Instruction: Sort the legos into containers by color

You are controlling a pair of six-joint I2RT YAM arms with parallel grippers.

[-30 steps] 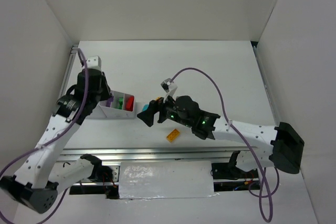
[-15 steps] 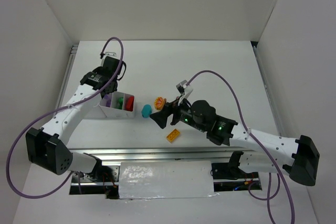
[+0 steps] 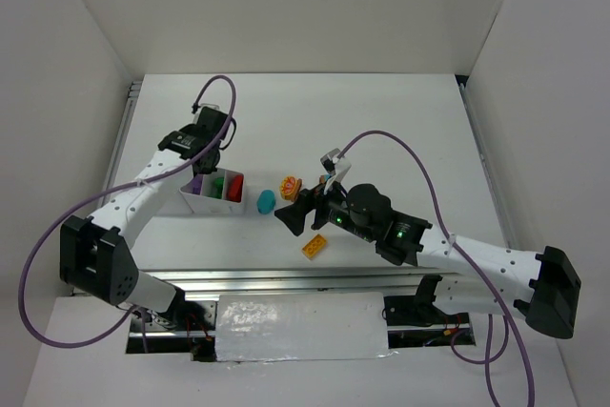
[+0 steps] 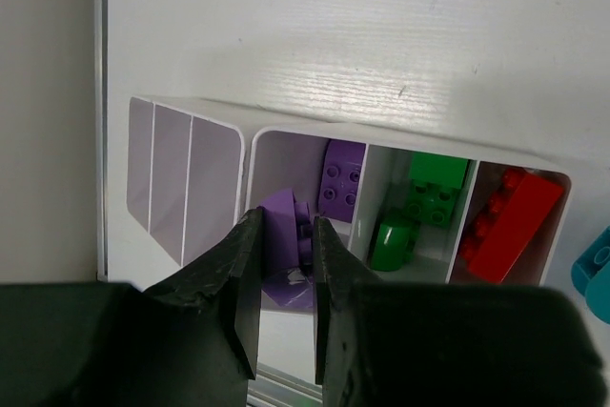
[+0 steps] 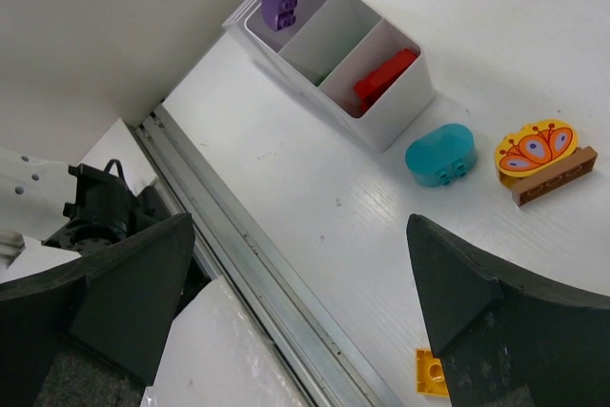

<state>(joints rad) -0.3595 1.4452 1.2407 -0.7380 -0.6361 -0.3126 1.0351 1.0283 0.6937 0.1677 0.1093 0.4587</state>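
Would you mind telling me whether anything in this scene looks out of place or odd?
Nothing looks damaged or spilled. In the tray, a purple brick, green bricks and a red brick sit in separate compartments. The teal oval, butterfly piece, brown brick and yellow brick lie loose outside it.

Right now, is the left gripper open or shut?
Shut on a purple brick: in the left wrist view the left gripper pinches it above the purple compartment of the tray.
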